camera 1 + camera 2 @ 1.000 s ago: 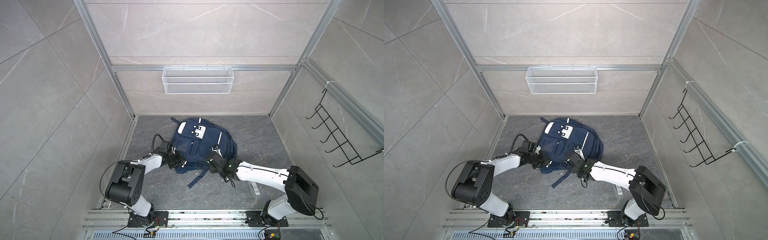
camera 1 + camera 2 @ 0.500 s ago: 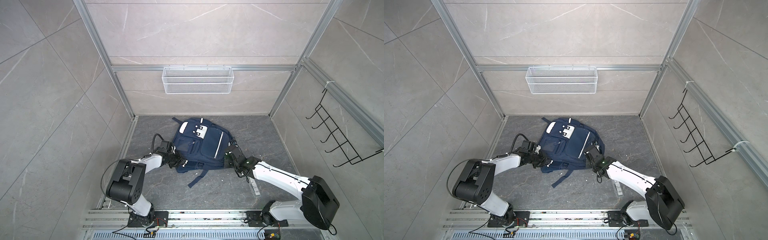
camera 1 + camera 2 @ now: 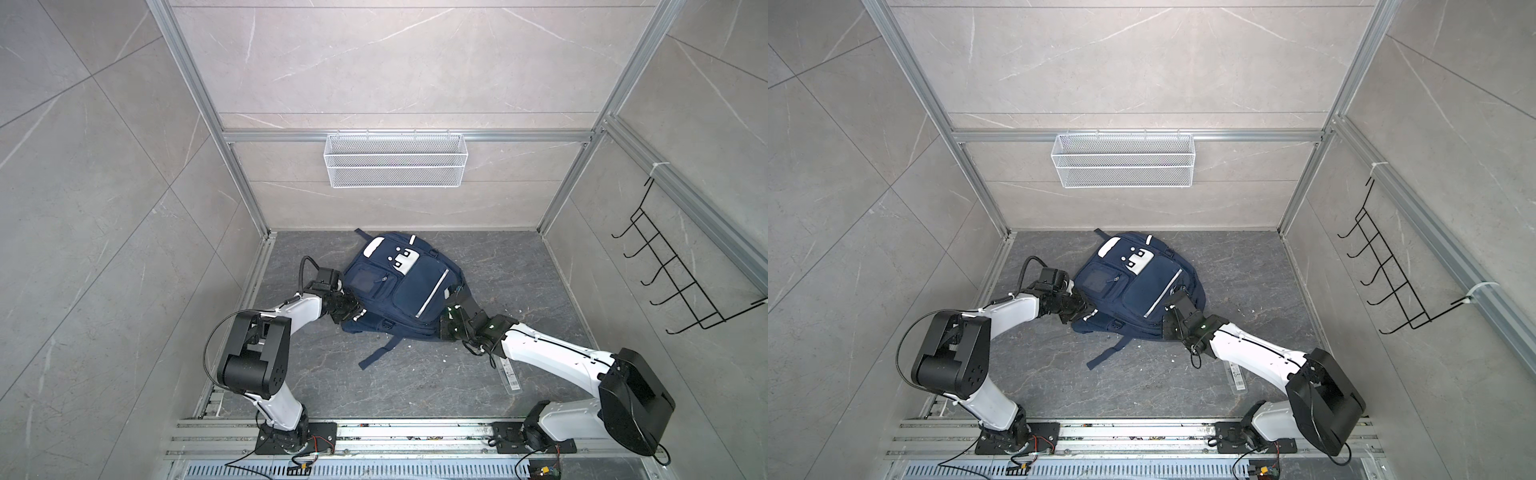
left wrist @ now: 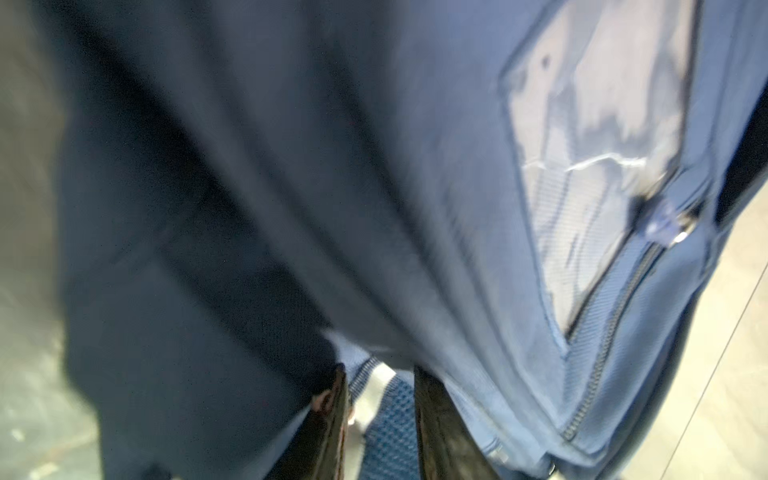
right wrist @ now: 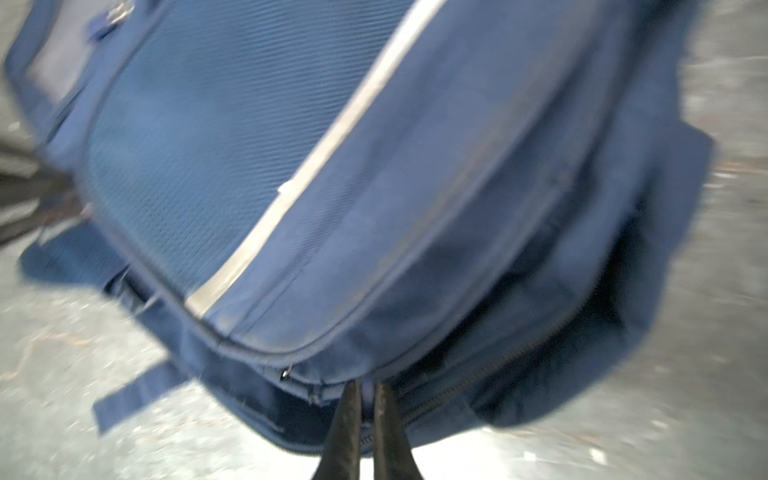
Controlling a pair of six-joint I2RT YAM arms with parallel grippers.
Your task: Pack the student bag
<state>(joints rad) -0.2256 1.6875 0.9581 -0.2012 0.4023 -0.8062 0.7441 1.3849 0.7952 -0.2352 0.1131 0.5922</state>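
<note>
**Student bag** (image 3: 401, 291): a large navy-blue fabric backpack with white patches. It lies front-up on the dark grey stone-look floor (image 3: 415, 386), toward the back wall and between the two arms, and is plain in both top views (image 3: 1138, 291). The end with the white patches points to the back wall.
- A silver reflective stripe (image 3: 433, 293) slants down the front.
- A clear window pocket (image 3: 365, 283) sits on the front's left half.
- One dark-blue webbing strap (image 3: 379, 352) trails loose from the near edge across the floor.

**Left gripper** (image 3: 356, 315): black, on a white arm, at the bag's near left corner. In the blurred wrist view its two dark fingers (image 4: 328, 428) stand a little apart, clamped on a fold of the bag's fabric.

**Right gripper** (image 3: 444, 326): black, on a white arm, at the bag's near right corner. In the wrist view it (image 5: 366, 395) is pinched almost together on a small bit of the bag at the zip line along its edge. The picture is too blurred to say whether that bit is a zip tab.

**White wire-mesh basket** (image 3: 395, 166): hung on the back wall's rail, well above the bag.

**Black wire hook rack** (image 3: 681, 282): on the right wall.

**Long flat clear plastic strip** (image 3: 509, 374): lies on the floor under the right forearm, apart from the bag.
</note>
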